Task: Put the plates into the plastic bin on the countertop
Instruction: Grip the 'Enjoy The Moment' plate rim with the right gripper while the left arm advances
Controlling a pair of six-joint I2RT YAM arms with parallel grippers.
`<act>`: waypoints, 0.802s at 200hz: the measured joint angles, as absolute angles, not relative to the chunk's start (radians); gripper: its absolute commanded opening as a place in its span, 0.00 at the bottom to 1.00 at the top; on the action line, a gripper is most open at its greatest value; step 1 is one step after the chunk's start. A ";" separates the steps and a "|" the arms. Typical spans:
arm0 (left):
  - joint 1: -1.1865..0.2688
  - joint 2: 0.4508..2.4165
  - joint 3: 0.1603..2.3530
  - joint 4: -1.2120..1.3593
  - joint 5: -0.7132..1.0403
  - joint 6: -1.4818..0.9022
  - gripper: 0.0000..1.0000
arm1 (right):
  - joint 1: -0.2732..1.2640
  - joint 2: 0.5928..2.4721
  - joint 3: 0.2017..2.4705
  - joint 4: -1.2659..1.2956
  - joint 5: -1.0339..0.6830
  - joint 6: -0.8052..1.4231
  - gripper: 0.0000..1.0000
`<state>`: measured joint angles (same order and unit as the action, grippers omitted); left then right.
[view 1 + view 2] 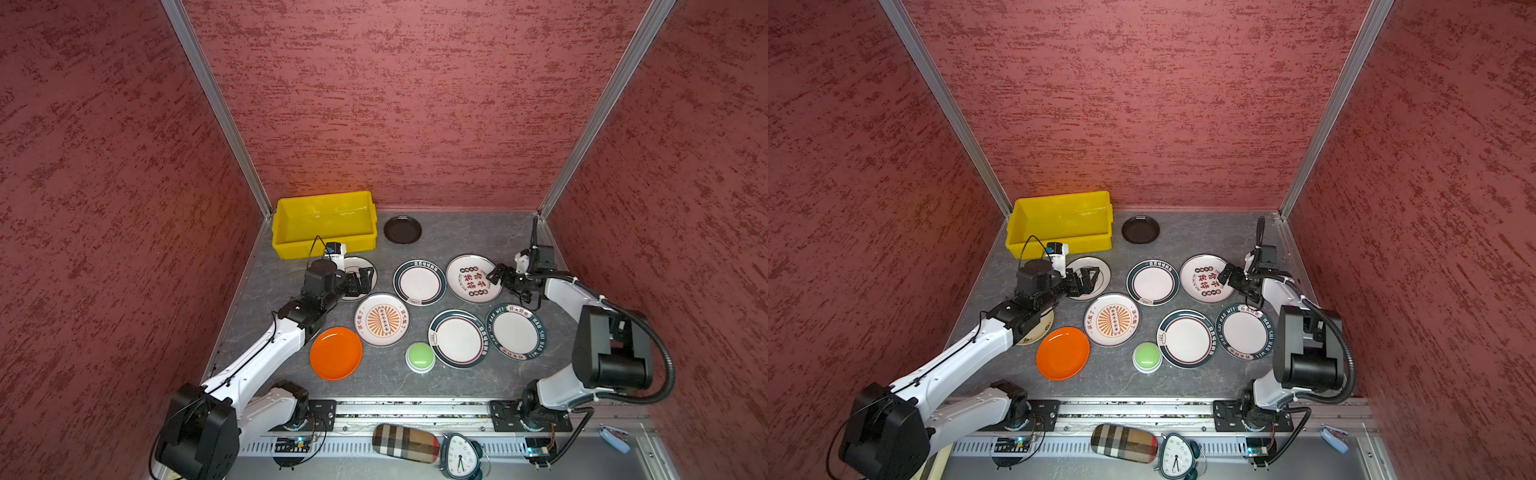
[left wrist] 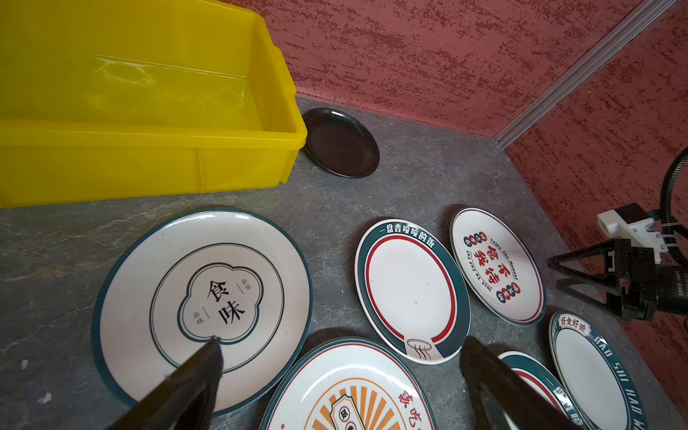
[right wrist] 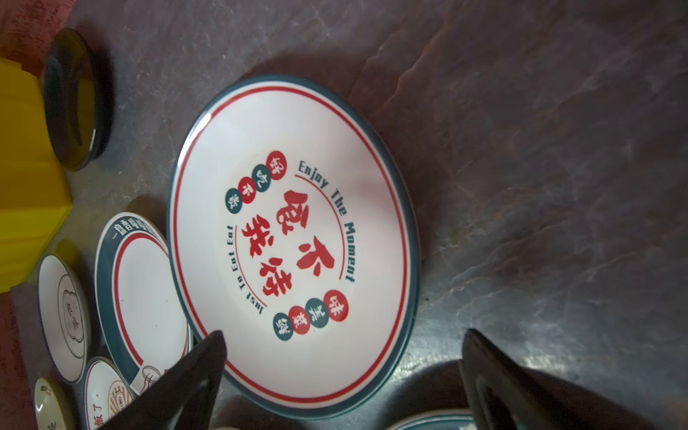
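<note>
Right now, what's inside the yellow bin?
Nothing visible. In both top views the yellow bin shows a bare, glossy floor. The sliver of floor just behind its near wall is covered in every view.

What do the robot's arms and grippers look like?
The left arm and right arm have white links and black joint housings. The left gripper and right gripper have black, tapered, triangular fingers. A ribbed black hose runs along the right arm; thin black cables follow the left.
</note>
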<state>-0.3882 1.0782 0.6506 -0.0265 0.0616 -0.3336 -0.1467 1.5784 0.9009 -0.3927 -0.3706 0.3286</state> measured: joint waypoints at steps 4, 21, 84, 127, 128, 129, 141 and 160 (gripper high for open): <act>-0.388 1.078 0.651 -0.027 0.062 -0.332 0.99 | -0.147 1.586 0.901 -0.393 -0.372 0.327 0.97; -0.388 1.079 0.651 -0.025 0.058 -0.329 0.99 | -0.148 1.619 0.906 -0.393 -0.376 0.318 0.90; -0.389 1.107 0.651 -0.030 0.017 -0.313 1.00 | -0.160 1.696 0.915 -0.376 -0.420 0.303 0.57; -0.390 1.130 0.651 -0.038 0.001 -0.305 0.99 | -0.161 1.711 0.914 -0.339 -0.414 0.316 0.41; -0.390 1.130 0.651 -0.038 0.001 -0.305 0.99 | -0.161 1.712 0.914 -0.338 -0.414 0.316 0.40; -0.390 1.131 0.651 -0.038 0.001 -0.305 1.00 | -0.161 1.712 0.913 -0.336 -0.414 0.317 0.40; -0.391 1.132 0.651 -0.038 -0.001 -0.302 0.99 | -0.162 1.712 0.909 -0.325 -0.410 0.323 0.36; -0.394 1.135 0.651 -0.038 -0.002 -0.300 0.99 | -0.165 1.715 0.904 -0.308 -0.395 0.334 0.25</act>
